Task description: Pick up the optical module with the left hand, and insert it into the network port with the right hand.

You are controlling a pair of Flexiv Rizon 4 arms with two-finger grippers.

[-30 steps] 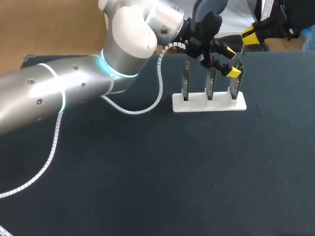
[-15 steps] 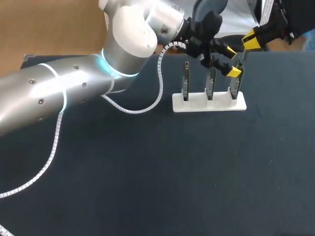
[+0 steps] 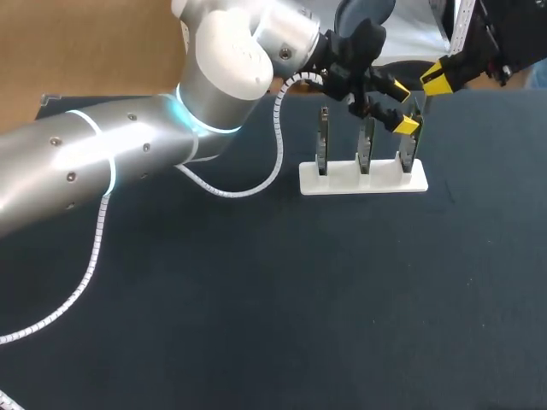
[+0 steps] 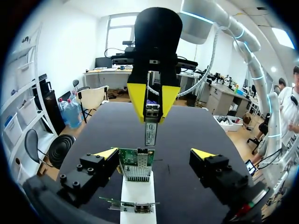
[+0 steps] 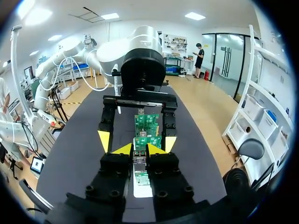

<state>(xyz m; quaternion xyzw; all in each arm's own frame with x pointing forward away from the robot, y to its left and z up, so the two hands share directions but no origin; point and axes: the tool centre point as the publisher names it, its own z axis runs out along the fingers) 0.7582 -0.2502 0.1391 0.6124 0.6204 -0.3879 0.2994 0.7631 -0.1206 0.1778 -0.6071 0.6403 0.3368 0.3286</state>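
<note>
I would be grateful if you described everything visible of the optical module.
The optical module is a slim, metallic-looking bar, gripped at its upper end by the right claw, whose yellow tips press it from both sides. It hangs upright, lower end just above the green network card on the white stand, with the left claw open around the card.

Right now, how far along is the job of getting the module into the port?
Done, it seems: the handover. The left pincer is open, one finger either side of the green network card on the white stand. In hand: the right pincer is shut on the optical module, holding it just above that card. Left: pushing it into the card's port; it is not seated yet.
</note>
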